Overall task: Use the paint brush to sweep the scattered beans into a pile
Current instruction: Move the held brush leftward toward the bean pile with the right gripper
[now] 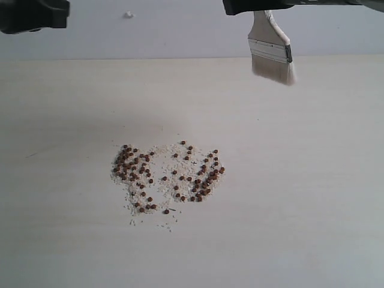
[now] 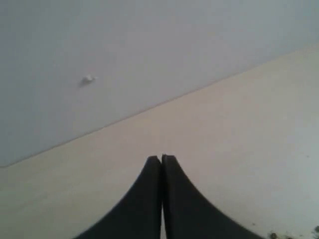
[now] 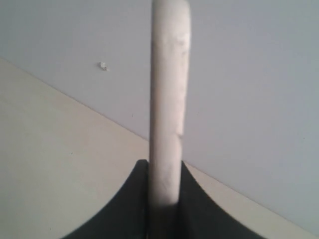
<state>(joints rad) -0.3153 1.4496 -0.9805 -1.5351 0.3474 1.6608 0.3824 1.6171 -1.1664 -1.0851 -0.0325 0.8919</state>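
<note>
Small reddish-brown beans (image 1: 168, 177) mixed with pale grit lie mid-table as a broad, loose pile, denser in a left clump (image 1: 129, 162) and a right clump (image 1: 204, 179). The paint brush (image 1: 271, 48) hangs in the air at the far right, bristles down and well clear of the beans. My right gripper (image 1: 259, 11) is shut on its wooden handle. In the right wrist view the brush (image 3: 169, 99) shows edge-on between the fingers of that gripper (image 3: 164, 167). My left gripper (image 1: 36, 15) hovers at the far left, shut and holding nothing (image 2: 161, 158). A few beans (image 2: 271, 235) show in the left wrist view.
The pale wooden table (image 1: 300, 180) ends at a grey wall (image 1: 180, 30) behind. A small white bump (image 1: 128, 14) sticks out of that wall; it also shows in the wrist views as a white bump (image 2: 88, 78) and a white bump (image 3: 103, 65).
</note>
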